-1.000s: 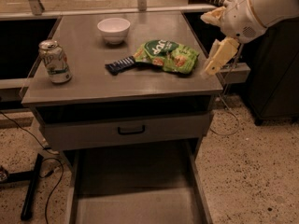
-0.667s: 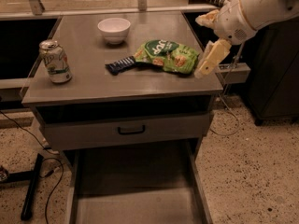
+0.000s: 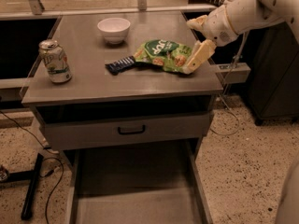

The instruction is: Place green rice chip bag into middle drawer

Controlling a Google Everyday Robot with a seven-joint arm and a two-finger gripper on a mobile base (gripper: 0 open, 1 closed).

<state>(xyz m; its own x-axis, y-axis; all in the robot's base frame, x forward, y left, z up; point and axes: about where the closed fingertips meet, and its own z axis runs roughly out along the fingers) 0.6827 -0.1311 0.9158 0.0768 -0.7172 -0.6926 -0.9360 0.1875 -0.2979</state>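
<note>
The green rice chip bag (image 3: 163, 54) lies flat on the cabinet top, right of centre. My gripper (image 3: 188, 48) is at the bag's right end with its cream fingers spread open. The lower finger (image 3: 198, 56) hovers above the bag's right edge and the upper finger (image 3: 197, 22) is above and behind it. The middle drawer (image 3: 135, 202) is pulled out below, at the bottom of the view, and its flat grey floor is bare.
A small dark-blue striped wrapper (image 3: 120, 65) lies just left of the bag. A white bowl (image 3: 114, 30) stands at the back and a soda can (image 3: 55, 61) at the left. A shut drawer front with a black handle (image 3: 131, 130) sits above the open drawer.
My gripper has moved left and slightly down towards the bag, and its lower finger now hovers above the bag's right edge. The bag and the other objects have not moved.
</note>
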